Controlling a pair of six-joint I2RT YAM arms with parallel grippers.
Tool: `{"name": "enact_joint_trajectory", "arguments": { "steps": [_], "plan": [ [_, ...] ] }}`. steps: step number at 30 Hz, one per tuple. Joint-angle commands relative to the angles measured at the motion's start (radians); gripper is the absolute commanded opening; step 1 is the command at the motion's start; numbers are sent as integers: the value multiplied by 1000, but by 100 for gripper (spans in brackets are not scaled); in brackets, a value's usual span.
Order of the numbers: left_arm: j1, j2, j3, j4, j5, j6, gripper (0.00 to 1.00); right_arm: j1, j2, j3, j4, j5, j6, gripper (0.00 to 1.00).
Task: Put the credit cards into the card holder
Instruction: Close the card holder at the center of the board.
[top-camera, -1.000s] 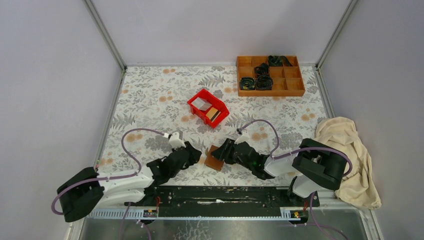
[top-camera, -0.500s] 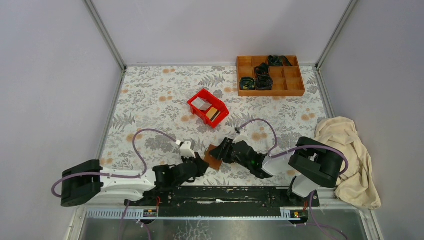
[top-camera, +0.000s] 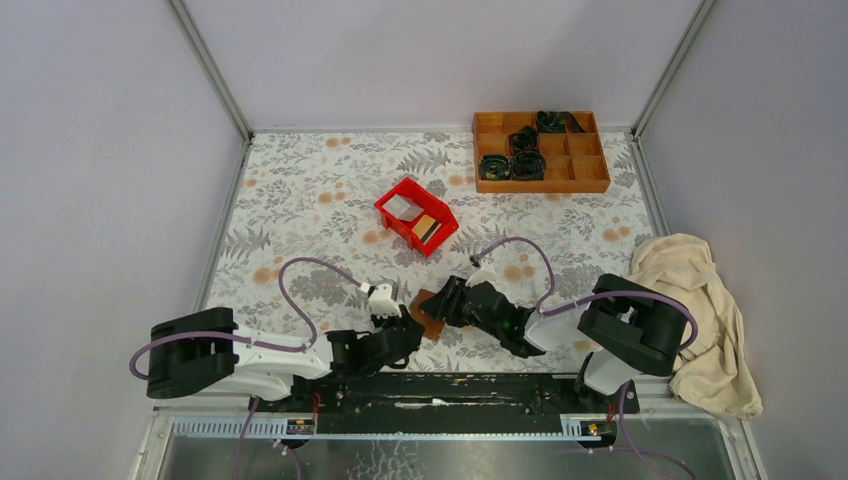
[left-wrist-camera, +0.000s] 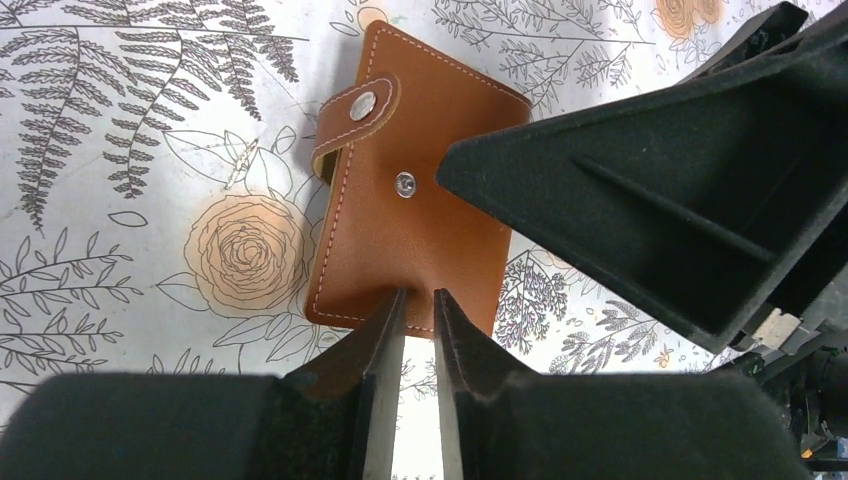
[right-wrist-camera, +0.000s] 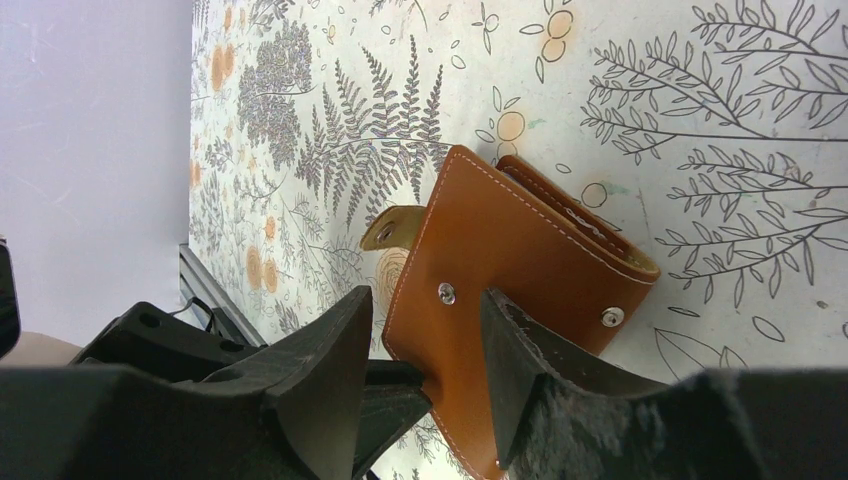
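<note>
Two arms are seen stretched low over the floral table (top-camera: 300, 200), meeting near its front edge. On the left, the left gripper (top-camera: 406, 323) is brought up to the near edge of the card holder (top-camera: 427, 311). Its fingers (left-wrist-camera: 385, 335) are drawn almost together, with only a thin slit left between them. The leather rim lies at their tips, but whether it is actually pinched cannot be told.

Farther back, the red bin (top-camera: 398, 229) is set at an angle. Both credit cards are kept inside it, the white card (top-camera: 403, 207) beside the gold-tan card (top-camera: 425, 227).

The card holder is found between the two grippers, close to the arm bases. Its strap is undone and curled off one side, and the stud on its cover is left bare.

The right gripper (right-wrist-camera: 425, 297) is held spread over the holder from the other side. One finger is laid across the brown cover, while the other is kept just clear of the edge.

At the far right, an orange tray (top-camera: 560, 187) with black coiled items is placed. A cream cloth (top-camera: 695, 310) is heaped by the right wall.
</note>
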Motion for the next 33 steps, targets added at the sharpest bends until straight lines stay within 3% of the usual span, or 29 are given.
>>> {"name": "enact_joint_trajectory", "arguments": {
  "steps": [1,14,23,33],
  "plan": [
    [-3,45,10,-58,-87,-34,24,-3,-38,14,-117,2,-55,51],
    [1,86,28,-95,-131,-50,24,-22,-238,133,-476,157,-240,50],
    [21,82,31,-98,-135,-26,24,-130,-251,120,-509,125,-272,40],
    [41,99,36,-85,-127,-2,25,-178,-139,114,-450,21,-256,23]
  ]
}}
